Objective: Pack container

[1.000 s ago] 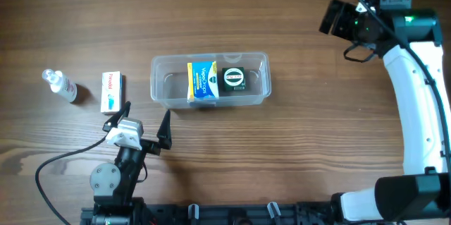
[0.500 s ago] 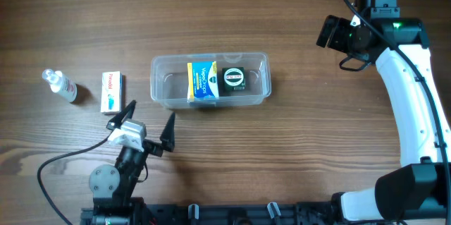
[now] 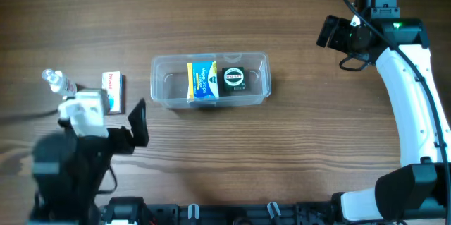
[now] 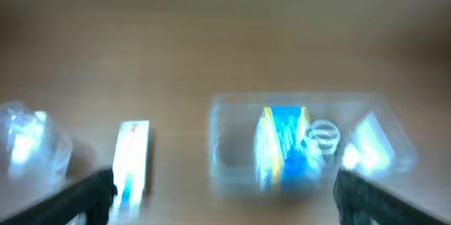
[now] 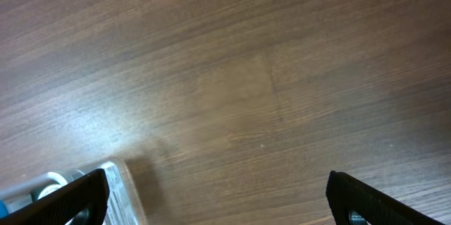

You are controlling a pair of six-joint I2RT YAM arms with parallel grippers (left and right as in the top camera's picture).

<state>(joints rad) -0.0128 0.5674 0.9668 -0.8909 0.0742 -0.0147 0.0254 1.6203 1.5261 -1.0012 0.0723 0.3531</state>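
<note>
The left gripper (image 4: 224,183) is hovering left of the container (image 3: 210,80), jaws gaping wide and empty, near a slim white cardboard box (image 3: 115,87) and a small clear bottle (image 3: 53,78). The right gripper (image 5: 216,179) is hanging equally wide, well to the container's right. I'm guessing a hurried grab could skid that light box or send the bottle rolling. The container, clear round-cornered plastic, is sitting mid-table (image 3: 282,154), holding a glossy blue-and-yellow carton (image 3: 203,80) and a black round-labelled box (image 3: 233,78).

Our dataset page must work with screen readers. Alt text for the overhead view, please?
A clear rectangular plastic tub on a wooden table holds a blue-and-yellow box and a black item with a round white label. Left of it lie a small white box and a small clear bottle. A blurred left arm and white right arm flank the scene.
</note>
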